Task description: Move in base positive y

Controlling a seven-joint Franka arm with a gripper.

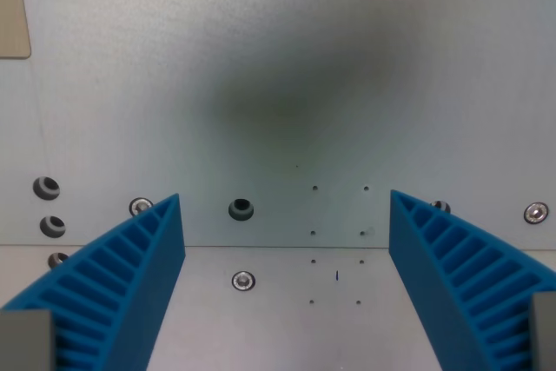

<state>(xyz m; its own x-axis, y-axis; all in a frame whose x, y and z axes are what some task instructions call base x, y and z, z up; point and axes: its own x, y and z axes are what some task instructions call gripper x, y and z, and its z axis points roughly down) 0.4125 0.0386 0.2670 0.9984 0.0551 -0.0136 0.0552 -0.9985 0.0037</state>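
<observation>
The grey metal plate (278, 84) is filling the wrist view, w/ screws and a dark hole (241, 209). The gripper (287, 215) is hanging spread wide, holding nothing, so no task object here. I think keeping height constant is best while translating.

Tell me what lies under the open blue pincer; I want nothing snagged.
Under the pincer, only a bare metal plate shows, with a seam, screws and small holes. Its blue fingers cover the plate at the lower corners.

Lab bench: bolted metal plate (278, 84) with screws (243, 281).
</observation>
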